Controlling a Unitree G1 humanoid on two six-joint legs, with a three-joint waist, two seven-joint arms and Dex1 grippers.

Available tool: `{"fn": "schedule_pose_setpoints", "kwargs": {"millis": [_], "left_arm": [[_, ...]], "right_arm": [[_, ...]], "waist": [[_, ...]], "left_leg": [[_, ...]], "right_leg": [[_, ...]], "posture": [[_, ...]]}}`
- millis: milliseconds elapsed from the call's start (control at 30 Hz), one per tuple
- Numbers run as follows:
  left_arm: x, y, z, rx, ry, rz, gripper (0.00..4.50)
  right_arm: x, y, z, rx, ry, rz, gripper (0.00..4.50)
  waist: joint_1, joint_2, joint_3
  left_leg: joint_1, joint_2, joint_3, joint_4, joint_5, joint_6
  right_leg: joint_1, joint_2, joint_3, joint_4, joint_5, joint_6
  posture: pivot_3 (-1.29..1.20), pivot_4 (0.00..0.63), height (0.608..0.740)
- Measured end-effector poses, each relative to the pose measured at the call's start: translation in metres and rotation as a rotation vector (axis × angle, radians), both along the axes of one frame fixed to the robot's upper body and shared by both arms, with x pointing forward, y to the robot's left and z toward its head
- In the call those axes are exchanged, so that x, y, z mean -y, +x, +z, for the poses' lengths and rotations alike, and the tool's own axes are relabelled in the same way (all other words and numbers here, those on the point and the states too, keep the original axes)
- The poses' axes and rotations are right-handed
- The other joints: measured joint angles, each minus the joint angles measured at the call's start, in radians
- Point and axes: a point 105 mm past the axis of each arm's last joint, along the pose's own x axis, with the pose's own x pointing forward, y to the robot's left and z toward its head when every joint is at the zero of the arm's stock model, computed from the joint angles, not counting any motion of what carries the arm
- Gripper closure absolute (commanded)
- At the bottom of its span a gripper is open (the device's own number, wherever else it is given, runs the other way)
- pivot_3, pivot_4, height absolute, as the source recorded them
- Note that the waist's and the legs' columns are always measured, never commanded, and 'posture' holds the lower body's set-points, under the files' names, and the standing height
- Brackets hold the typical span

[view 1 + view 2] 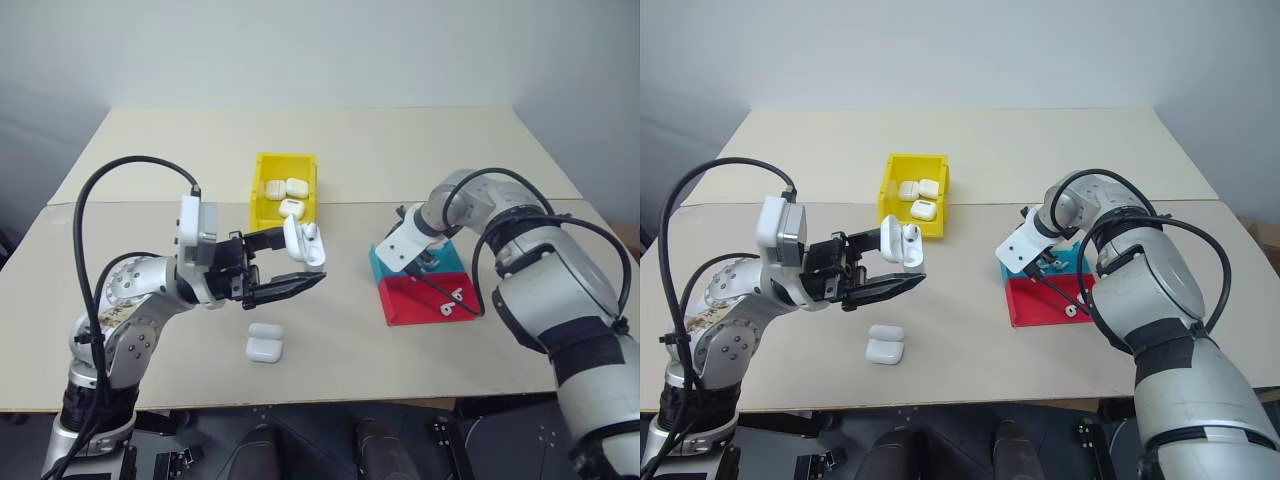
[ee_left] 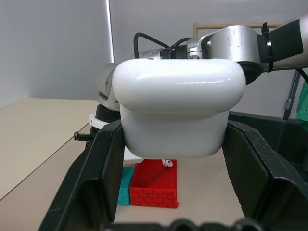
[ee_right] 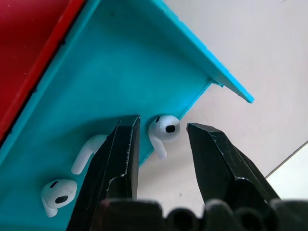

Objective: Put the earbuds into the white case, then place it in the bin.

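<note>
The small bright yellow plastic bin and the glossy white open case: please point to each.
Small bright yellow plastic bin (image 1: 262, 212), left eye view, left wall.
Glossy white open case (image 2: 175, 113), left wrist view, front face.

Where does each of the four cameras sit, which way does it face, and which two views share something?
Left eye view: head, looking down over the table; both arms show.
Right eye view: same scene; yellow bin beyond the arms.
Left wrist view: along the left gripper, shut on the open white case.
Right wrist view: along the right gripper, jaws open around an earbud in the teal tray section.
Shared: the left wrist view and both eye views show the red tray section.
</note>
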Motion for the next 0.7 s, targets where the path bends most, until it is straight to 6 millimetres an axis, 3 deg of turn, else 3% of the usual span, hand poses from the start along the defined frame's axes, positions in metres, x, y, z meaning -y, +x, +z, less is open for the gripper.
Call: {"fn": "schedule_pose_setpoints", "kwargs": {"millis": [467,567,633,700], "left_arm": [[-0.0014,-0.0007,0.003,0.001,-0.007,0.006,1.73],[-0.0017,-0.0006,0.0028,-0.001,-0.008,0.009,1.73],[-0.0024,-0.0007,0.0014,-0.008,-0.008,0.011,1.73],[-0.0027,-0.001,0.0004,-0.014,-0.01,0.012,1.73]], "right_arm": [[0.0012,0.0026,-0.0003,0.019,-0.007,-0.011,2.49],[0.0018,0.0019,-0.001,0.011,-0.014,-0.013,3.08],[0.0021,0.0014,-0.0017,0.005,-0.017,-0.014,3.76],[0.0022,0.0014,-0.0017,0.005,-0.017,-0.015,3.89]], "waist": [[0.0,0.0,0.0],[0.0,0.0,0.0],[0.0,0.0,0.0],[0.0,0.0,0.0]], "left_leg": [[0.001,0.0,0.0,0.0,0.0,0.0],[0.001,0.0,0.0,0.0,0.0,0.0],[0.001,0.0,0.0,0.0,0.0,0.0],[0.001,0.0,0.0,0.0,0.0,0.0]], "right_leg": [[0.0,0.0,0.0,0.0,0.0,0.0],[0.0,0.0,0.0,0.0,0.0,0.0],[0.0,0.0,0.0,0.0,0.0,0.0],[0.0,0.0,0.0,0.0,0.0,0.0]], "posture": [[0.0,0.15,0.74],[0.0,0.15,0.74],[0.0,0.15,0.74],[0.0,0.15,0.74]]}}
